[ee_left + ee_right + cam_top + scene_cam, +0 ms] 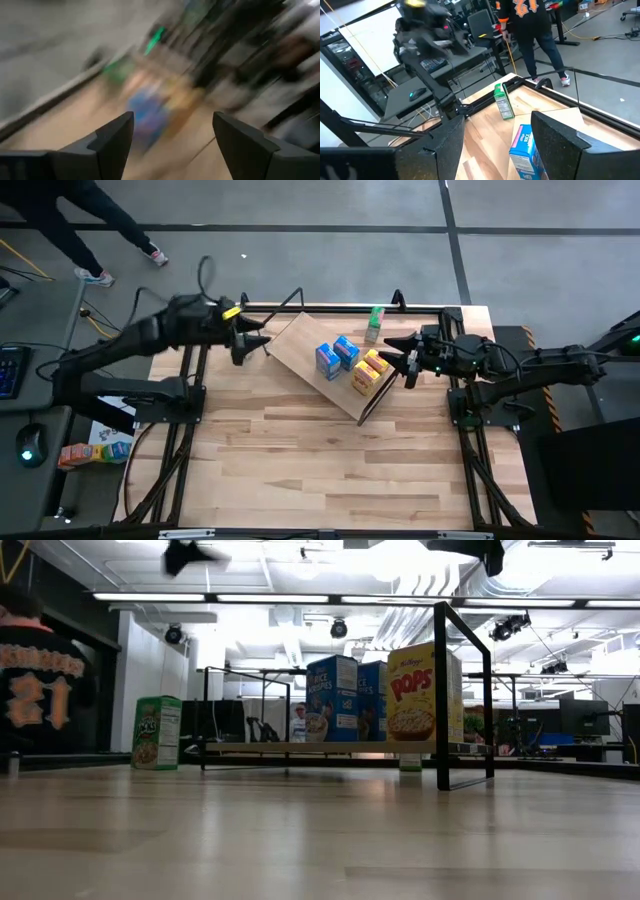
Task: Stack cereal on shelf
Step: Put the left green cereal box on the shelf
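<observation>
While both arms hang above the table, nothing is held.
Left gripper (262,345): fingers spread, empty, near the shelf's (300,340) far-left edge.
Right gripper (392,352): fingers spread, empty, just beside the shelf's right corner.
Boxes on shelf: two blue boxes (337,356) and two yellow boxes (368,372), upright.
Green box (375,323): off the shelf, behind it, upright, long axis vertical.
Handling: judged light, stiff, crushable cardboard; best taken across the narrow sides.
</observation>
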Robot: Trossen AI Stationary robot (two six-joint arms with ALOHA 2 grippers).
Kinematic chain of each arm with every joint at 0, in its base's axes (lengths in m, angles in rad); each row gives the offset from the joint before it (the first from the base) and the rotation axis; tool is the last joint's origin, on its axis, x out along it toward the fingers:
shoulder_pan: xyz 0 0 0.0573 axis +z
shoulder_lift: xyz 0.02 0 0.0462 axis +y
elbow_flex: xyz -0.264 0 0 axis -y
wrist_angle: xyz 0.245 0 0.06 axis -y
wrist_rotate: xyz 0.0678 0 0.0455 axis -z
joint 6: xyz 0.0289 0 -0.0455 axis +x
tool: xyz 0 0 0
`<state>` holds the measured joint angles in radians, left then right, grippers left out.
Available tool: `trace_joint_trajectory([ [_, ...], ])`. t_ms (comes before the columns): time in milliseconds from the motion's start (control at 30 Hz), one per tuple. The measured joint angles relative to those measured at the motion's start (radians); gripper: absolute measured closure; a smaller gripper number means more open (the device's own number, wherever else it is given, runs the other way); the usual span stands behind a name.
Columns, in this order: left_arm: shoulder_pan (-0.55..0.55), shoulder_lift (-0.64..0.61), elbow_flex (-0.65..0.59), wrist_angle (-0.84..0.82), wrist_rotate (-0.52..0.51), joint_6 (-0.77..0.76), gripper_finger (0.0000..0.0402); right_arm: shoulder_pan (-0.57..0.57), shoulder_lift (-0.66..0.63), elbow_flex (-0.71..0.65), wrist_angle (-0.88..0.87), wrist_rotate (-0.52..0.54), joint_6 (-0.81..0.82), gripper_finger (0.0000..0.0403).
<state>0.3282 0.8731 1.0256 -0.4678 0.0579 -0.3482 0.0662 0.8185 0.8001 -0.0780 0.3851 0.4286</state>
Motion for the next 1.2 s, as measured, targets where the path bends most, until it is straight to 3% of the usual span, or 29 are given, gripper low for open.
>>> trace_joint_trajectory([
  [133,0.171,0.104,0.139,-0.52,-0.026,0.208,0.014,0.0,0.0,0.0,0.0,0.0,0.002,0.0182],
  [300,0.322,0.186,0.164,-0.85,-0.03,0.626,0.014,0.0,0.0,0.0,0.0,0.0,0.018,0.0182],
  [467,0.383,0.244,0.165,-0.849,-0.136,0.997,0.014,0.0,0.0,0.0,0.0,0.011,0.017,0.0182],
  [633,0.412,0.324,0.166,-0.806,-0.139,1.207,0.014,0.0,0.0,0.001,0.0,0.016,0.016,0.0182],
  [1200,0.441,0.568,0.165,-0.742,-0.164,1.356,0.014,0.0,0.0,0.001,-0.009,0.016,0.032,0.0182],
])
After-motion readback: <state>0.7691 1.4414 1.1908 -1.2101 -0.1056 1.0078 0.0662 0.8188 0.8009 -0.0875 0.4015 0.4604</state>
